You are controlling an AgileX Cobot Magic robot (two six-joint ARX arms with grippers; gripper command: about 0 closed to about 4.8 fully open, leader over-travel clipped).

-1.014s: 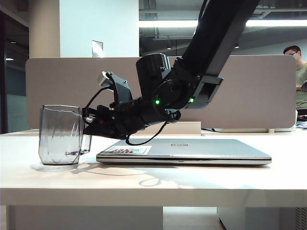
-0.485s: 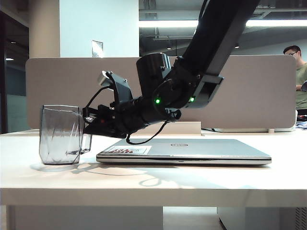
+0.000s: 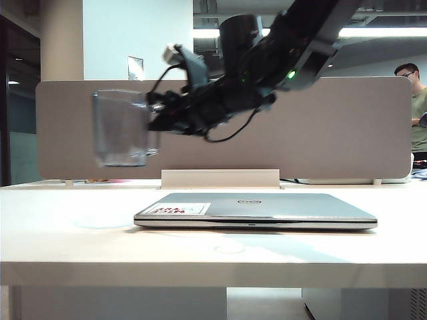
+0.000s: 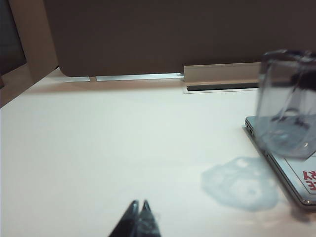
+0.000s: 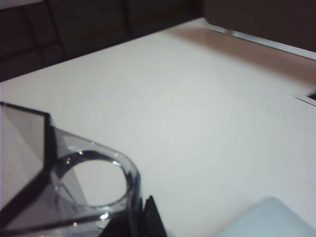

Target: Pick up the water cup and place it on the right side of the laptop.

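The water cup [image 3: 122, 130], a smoky translucent faceted mug, hangs blurred in the air above the table, left of the laptop [image 3: 267, 207]. My right gripper [image 3: 153, 122] is shut on its handle, reaching in from the right on the black arm. In the right wrist view the cup [image 5: 59, 187] fills the near corner, with the right gripper [image 5: 139, 202] pinching its handle. The closed silver laptop lies flat with its red-print sticker toward the cup. My left gripper [image 4: 139, 203] is shut and empty low over the table, well clear of the cup [image 4: 289, 111] and the laptop [image 4: 291, 170].
A beige partition [image 3: 347, 127] runs along the table's back edge, with a low white riser [image 3: 220, 178] behind the laptop. A faint light patch [image 4: 239, 183] from the cup lies on the table beside the laptop. A person [image 3: 417, 110] stands beyond the partition at far right.
The right arm has lifted the cup off the table, carrying it up and a little to the right. The left gripper shows no movement.
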